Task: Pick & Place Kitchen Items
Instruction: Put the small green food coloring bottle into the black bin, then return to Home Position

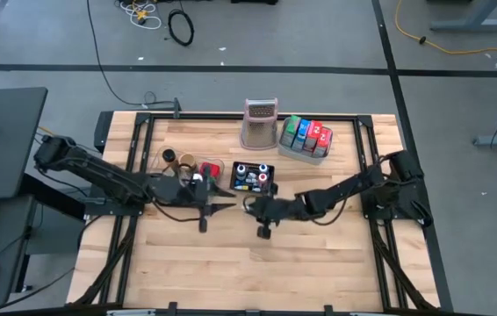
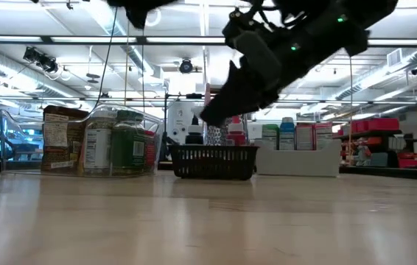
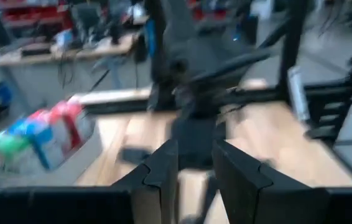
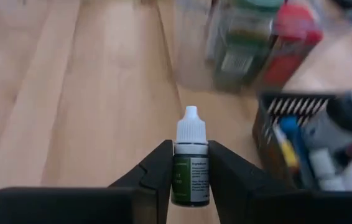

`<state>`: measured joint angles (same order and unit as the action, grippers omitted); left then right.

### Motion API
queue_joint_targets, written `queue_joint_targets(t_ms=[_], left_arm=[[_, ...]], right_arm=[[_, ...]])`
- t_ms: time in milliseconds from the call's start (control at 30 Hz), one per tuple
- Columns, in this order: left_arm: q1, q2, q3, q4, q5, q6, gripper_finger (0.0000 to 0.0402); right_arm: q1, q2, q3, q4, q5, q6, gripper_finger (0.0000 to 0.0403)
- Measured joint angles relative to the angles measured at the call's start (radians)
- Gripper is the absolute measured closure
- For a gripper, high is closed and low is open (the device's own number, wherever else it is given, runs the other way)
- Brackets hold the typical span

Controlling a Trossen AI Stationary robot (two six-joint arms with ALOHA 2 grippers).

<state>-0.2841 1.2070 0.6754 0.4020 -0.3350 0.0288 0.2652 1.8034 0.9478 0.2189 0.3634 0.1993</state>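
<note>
Clearly, right hand (image 4: 188,180) grips white-capped bottle (image 4: 190,167), label unreadable.

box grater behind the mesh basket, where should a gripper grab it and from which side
Probably by the handle across the top of the box grater, coming straight down from above. It stands upright and tall, with the tray of packets close on one side and the black mesh basket in front.

A small dark-green dropper bottle (image 4: 191,163) with a white cap stands upright, pinched between the fingers of the right gripper (image 4: 191,180) above the bench, while more small capped bottles (image 4: 325,155) lie in the black basket (image 4: 269,127) just beside that gripper.
</note>
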Motion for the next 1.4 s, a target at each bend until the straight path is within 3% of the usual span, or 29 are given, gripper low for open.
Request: queue_joint_targets(t_ms=[167, 300, 667, 833, 1033, 1400], left_arm=[[-0.013, -0.067, 0.000, 0.012, 0.007, 0.057, 0.0292], [-0.013, -0.178, 0.000, -0.051, 0.007, 0.075, 0.0292], [-0.013, -0.553, 0.000, -0.448, 0.001, 0.083, 0.0292], [-0.013, -0.672, 0.000, -0.548, -0.084, 0.088, 0.0292], [-0.013, -0.736, 0.000, -0.614, -0.124, 0.083, 0.0292], [-0.013, -0.735, 0.000, -0.673, -0.151, 0.059, 0.0292]], right_arm=[[-0.056, -0.001, 0.001, 0.089, -0.038, -0.125, 0.0304], [-0.108, -0.001, 0.001, 0.085, 0.024, -0.145, 0.0304], [-0.216, 0.012, 0.001, 0.086, -0.027, -0.158, 0.0304], [-0.230, 0.012, 0.001, 0.085, -0.042, -0.171, 0.0303], [-0.252, 0.012, 0.001, 0.085, -0.037, -0.182, 0.0278], [-0.246, 0.012, 0.002, 0.098, -0.015, -0.182, 0.0213]])
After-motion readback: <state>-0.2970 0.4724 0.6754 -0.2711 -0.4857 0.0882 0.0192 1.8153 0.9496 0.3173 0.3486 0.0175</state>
